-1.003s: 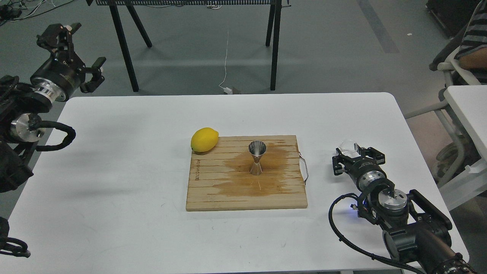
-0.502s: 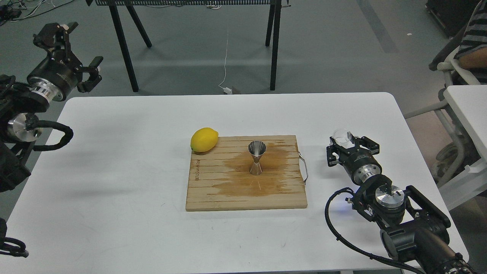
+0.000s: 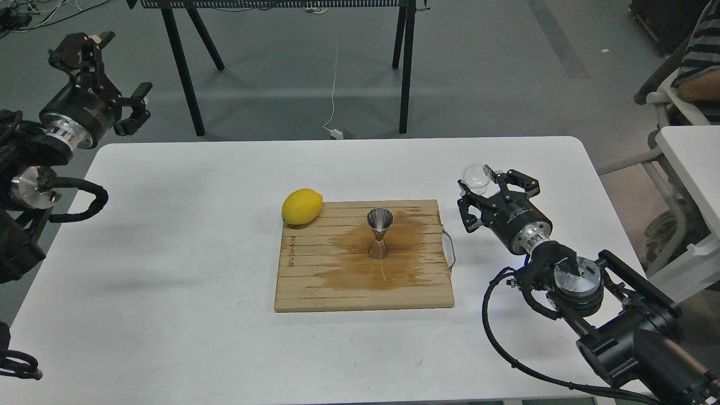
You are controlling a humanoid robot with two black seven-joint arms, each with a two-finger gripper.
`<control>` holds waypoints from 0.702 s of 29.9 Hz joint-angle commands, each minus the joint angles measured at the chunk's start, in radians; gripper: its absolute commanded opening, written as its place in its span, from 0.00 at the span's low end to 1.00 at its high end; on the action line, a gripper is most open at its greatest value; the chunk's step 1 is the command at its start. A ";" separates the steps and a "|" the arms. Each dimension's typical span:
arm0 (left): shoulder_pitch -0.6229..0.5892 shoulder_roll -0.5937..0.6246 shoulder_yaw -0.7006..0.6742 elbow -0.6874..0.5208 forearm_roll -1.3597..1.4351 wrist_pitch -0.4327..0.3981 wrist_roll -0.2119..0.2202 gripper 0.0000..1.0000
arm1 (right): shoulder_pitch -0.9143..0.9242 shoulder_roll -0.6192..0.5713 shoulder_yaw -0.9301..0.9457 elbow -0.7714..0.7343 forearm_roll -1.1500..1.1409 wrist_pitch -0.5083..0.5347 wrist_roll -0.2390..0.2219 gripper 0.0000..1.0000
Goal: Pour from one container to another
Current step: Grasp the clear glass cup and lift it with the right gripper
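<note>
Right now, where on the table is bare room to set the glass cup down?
White table lies bare left of the cutting board, and along the far edge behind the lemon. The jigger takes the board's middle. The right gripper holding the glass cup crowds the right side.

Right tool (image 3: 482,185) grips glass cup (image 3: 477,176); jigger (image 3: 379,233) upright on board (image 3: 315,281).
</note>
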 commanded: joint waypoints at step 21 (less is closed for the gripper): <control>-0.011 0.011 0.003 0.000 -0.002 -0.001 -0.018 0.99 | 0.134 -0.006 -0.226 0.181 -0.260 -0.114 -0.075 0.30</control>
